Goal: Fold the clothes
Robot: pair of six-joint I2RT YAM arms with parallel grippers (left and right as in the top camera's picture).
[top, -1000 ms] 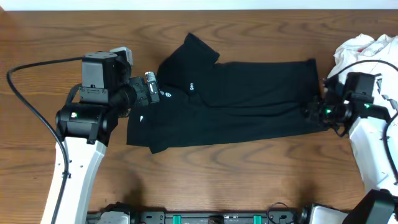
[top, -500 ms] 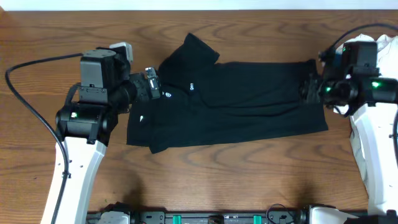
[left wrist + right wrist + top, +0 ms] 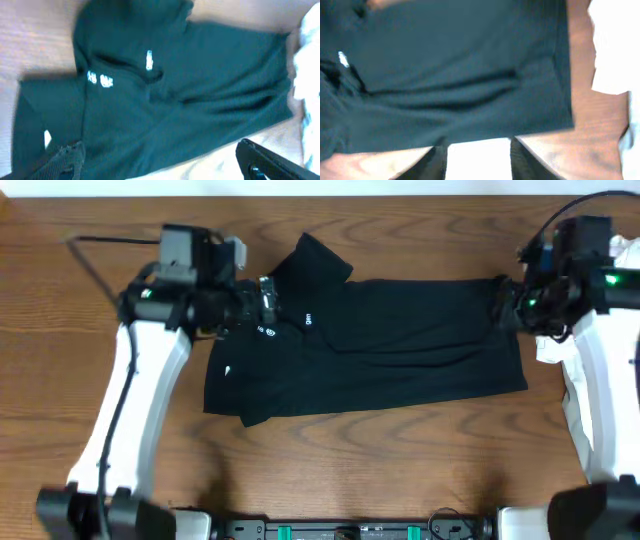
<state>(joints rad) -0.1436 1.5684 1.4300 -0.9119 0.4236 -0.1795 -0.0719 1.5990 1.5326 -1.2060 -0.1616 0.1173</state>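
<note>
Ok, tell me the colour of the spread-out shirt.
Black shirt with small white marks, clearest overhead.

Overhead evenly lit and sharp; wrist views blurred, the black shirt [image 3: 175,100] tinted teal.

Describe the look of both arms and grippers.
Both arms have white links and black joint housings. The left arm carries a green light on a black joint and a thin black cable looping outward. The right arm shows green lights and a black cable arching over it. The left gripper and right gripper are black, with dark fingers.
</note>
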